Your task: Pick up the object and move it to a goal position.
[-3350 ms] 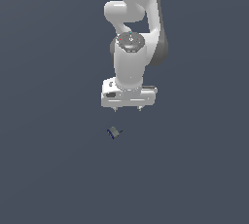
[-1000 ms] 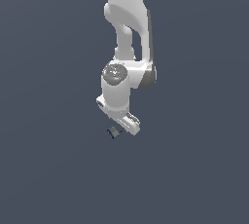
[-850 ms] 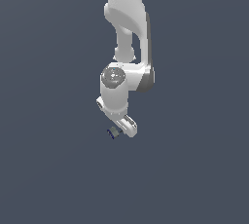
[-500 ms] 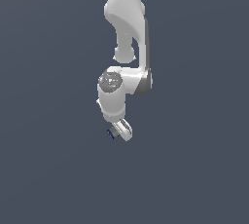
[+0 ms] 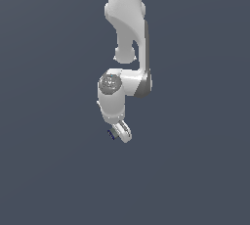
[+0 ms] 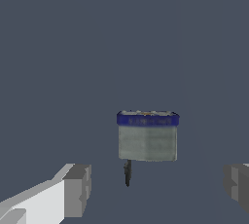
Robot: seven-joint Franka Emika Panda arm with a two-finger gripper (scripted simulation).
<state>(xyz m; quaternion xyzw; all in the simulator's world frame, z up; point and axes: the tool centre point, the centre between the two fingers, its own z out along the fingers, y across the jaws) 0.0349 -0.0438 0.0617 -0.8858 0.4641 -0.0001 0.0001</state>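
Wrist view: the hand (image 6: 155, 189) stands wide open and holds nothing; its two grey fingertips (image 6: 78, 190) sit well apart at either side of the picture, and the object (image 6: 147, 135) lies between them but beyond their tips, touching neither. The object is a small grey-green block with a dark blue band along one edge and a short dark stub projecting from the opposite face. It rests on the plain grey floor, whose edges and corners are out of sight, so its place on that surface cannot be fixed further.

Exterior view: the arm (image 5: 128, 38) is bent steeply down, and only a sliver of the object (image 5: 111, 134) shows just beside the hand (image 5: 122, 132).

Risks, as judged from these views: the block is far smaller than the opening, so closing before the fingertips straddle it would catch nothing. A descent slightly off line could land one fingertip on the block and push it aside or tip it. Pads closing on the thin stub instead of the flat faces would probably let the block twist or slip out during the lift.

No container appears in either view.
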